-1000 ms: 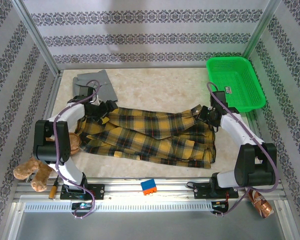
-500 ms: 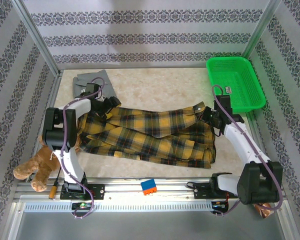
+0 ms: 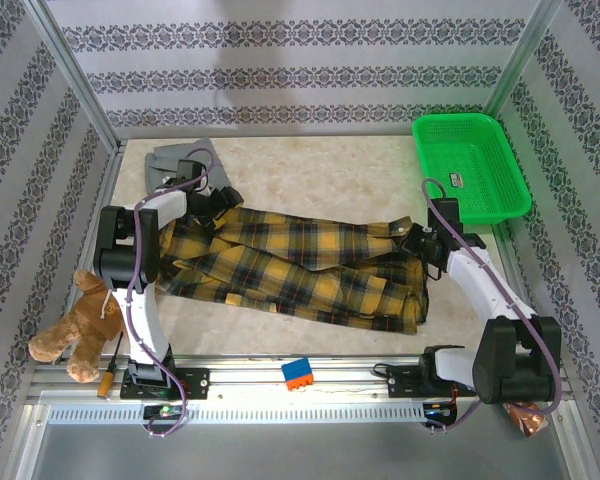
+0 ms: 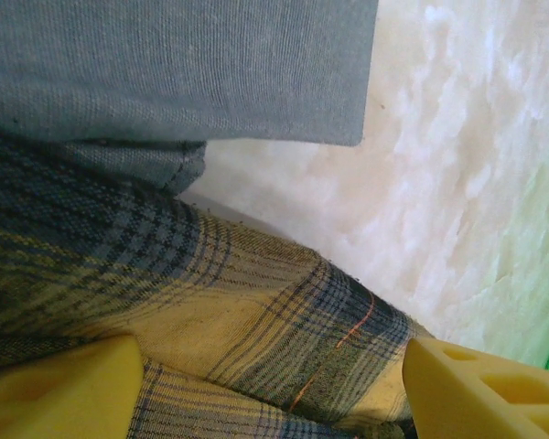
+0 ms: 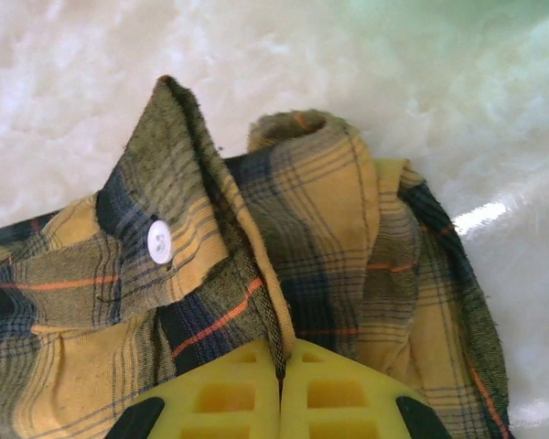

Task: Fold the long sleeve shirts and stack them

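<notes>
The yellow-and-black plaid shirt (image 3: 300, 265) lies spread across the middle of the table. The grey shirt (image 3: 185, 165) lies folded at the back left. My left gripper (image 3: 216, 204) hovers open over the plaid shirt's left end, close to the grey shirt. In the left wrist view its yellow fingers (image 4: 64, 393) stand wide apart over plaid cloth (image 4: 256, 320), with the grey shirt (image 4: 183, 64) just beyond. My right gripper (image 3: 413, 238) is shut on the plaid shirt's right end. In the right wrist view the gripper (image 5: 281, 358) pinches a fabric edge beside a buttoned cuff (image 5: 158, 242).
A green basket (image 3: 470, 165) stands at the back right. A brown plush toy (image 3: 75, 335) lies at the left edge by the left arm's base. A blue-and-orange block (image 3: 299, 373) sits on the front rail. Bare table (image 3: 320, 170) stretches behind the plaid shirt.
The left gripper has moved back toward the grey shirt, sinking lower. The right gripper has shifted slightly right and nearer, still pinching the plaid shirt, whose cloth has shifted with it.
</notes>
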Action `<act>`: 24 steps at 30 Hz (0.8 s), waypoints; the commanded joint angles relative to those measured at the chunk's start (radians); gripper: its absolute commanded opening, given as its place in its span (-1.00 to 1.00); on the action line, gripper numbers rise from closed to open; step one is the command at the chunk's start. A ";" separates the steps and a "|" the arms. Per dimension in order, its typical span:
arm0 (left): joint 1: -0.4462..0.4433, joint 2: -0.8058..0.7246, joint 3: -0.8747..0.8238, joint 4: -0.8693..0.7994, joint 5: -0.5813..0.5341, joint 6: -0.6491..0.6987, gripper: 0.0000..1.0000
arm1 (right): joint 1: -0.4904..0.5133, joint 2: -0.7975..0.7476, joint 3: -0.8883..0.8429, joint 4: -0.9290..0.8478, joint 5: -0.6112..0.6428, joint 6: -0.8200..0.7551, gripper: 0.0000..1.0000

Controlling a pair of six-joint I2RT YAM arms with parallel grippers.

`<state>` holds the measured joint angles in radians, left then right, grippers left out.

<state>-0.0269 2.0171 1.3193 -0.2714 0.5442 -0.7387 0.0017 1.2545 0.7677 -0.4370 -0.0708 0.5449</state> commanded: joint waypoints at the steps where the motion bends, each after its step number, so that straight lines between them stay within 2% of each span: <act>1: -0.001 0.042 0.009 -0.024 -0.071 0.058 0.52 | -0.019 0.030 -0.050 -0.021 0.071 -0.016 -0.98; 7: -0.001 0.036 -0.006 0.037 -0.021 0.040 0.53 | -0.023 0.098 -0.088 0.007 0.091 0.003 -0.89; 10: -0.001 0.017 -0.010 0.087 0.025 0.019 0.60 | -0.024 0.122 -0.090 -0.015 0.110 0.013 -0.73; 11: -0.001 0.006 -0.012 0.114 0.045 0.006 0.63 | -0.025 0.120 -0.096 -0.014 0.112 0.021 -0.66; 13: -0.002 -0.020 -0.010 0.158 0.076 -0.020 0.72 | -0.025 0.105 -0.105 -0.015 0.112 0.027 -0.29; 16: -0.004 -0.075 0.006 0.216 0.118 -0.056 0.77 | -0.025 0.056 -0.083 -0.065 0.103 0.030 0.00; 24: -0.008 -0.191 0.122 0.218 0.163 -0.104 0.90 | -0.008 -0.192 -0.019 -0.174 0.084 0.035 0.30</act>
<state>-0.0273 1.8996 1.3911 -0.1127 0.6727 -0.8146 -0.0170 1.1099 0.7086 -0.5571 0.0048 0.5781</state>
